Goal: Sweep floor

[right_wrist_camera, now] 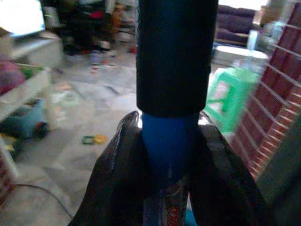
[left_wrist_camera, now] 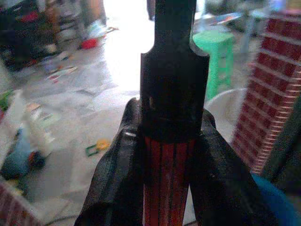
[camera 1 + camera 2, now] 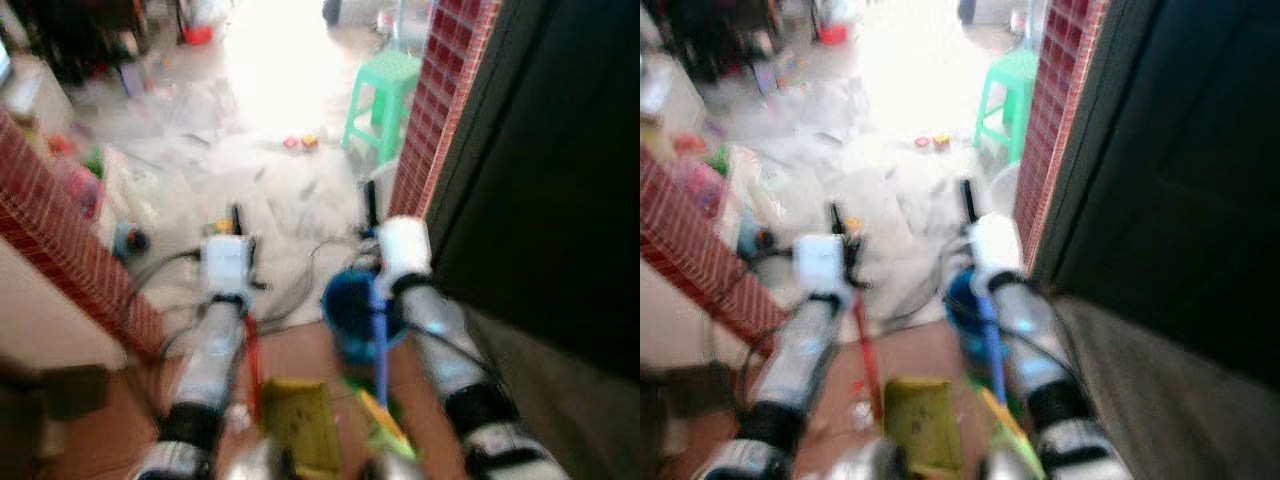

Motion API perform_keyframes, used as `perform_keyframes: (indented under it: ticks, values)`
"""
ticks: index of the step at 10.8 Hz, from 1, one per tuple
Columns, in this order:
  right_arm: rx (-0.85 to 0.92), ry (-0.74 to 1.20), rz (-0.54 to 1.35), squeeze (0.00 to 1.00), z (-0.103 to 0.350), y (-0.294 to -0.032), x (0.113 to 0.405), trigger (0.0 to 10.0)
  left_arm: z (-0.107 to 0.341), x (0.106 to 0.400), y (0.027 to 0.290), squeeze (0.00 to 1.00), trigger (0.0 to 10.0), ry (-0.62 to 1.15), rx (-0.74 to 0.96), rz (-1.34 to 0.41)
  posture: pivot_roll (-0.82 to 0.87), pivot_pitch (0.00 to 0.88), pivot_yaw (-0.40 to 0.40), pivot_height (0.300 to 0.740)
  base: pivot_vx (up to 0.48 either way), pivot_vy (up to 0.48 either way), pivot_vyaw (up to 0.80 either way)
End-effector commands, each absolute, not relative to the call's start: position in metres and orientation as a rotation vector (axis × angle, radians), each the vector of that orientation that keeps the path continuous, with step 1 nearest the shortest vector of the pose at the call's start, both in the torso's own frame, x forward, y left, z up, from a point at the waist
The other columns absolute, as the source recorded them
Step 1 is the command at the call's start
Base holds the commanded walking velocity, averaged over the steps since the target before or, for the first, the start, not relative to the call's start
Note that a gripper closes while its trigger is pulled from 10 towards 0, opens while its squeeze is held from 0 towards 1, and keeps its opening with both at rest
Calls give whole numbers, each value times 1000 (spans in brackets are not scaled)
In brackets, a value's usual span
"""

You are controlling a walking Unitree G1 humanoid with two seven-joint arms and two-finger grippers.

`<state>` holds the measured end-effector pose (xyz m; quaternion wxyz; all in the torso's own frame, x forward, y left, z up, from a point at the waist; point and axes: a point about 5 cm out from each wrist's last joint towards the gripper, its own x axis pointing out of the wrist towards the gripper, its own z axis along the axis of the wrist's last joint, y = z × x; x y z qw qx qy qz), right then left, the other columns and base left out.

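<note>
My left gripper (image 3: 237, 222) is shut on a red handle (image 2: 167, 183) with a black end cap (image 2: 173, 75). The handle runs down to a yellow dustpan (image 3: 298, 425) close to my body. My right gripper (image 3: 371, 205) is shut on a blue broom handle (image 1: 168, 141) with a black cap (image 1: 171, 52). This handle (image 3: 380, 350) leads down to green and yellow bristles (image 3: 385, 428) beside the dustpan. Both arms reach forward over a pale tiled floor (image 3: 290, 190) strewn with small litter and toys (image 3: 300, 142). The eye views are blurred.
A blue bucket (image 3: 350, 310) stands just under my right wrist. A brick pillar (image 3: 440, 110) and dark door (image 3: 560, 180) close the right side, a red-tiled pillar the left. A green stool (image 3: 385, 95) stands ahead; cables (image 3: 300, 290) lie on the floor.
</note>
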<state>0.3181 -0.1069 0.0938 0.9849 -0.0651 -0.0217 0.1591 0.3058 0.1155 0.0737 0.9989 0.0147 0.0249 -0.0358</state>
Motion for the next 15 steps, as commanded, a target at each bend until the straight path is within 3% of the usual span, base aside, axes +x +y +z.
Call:
perform_keyframes:
  ticks: [1, 5, 11, 15]
  values:
    - [-124, -80, 331, 0, 102, -101, 320, 10000, 82, 310, 118, 0, 10000, 18, 47, -75, -85, 18, 32, 740, 0, 480, 0]
    - [-138, -86, 337, 0, 103, -100, 321, 10000, 91, 310, 115, 0, 10000, -41, 63, -79, -86, 18, 31, 740, 0, 0, 0]
    - [-158, -80, 322, 0, 101, -100, 323, 10000, 90, 310, 114, 0, 10000, -33, 82, -73, -83, 23, 31, 740, 0, 0, 751]
    - [-188, -95, 277, 0, 102, -107, 324, 10000, 115, 316, 112, 0, 10000, -102, 42, -68, -83, 22, 35, 740, 0, 0, 125]
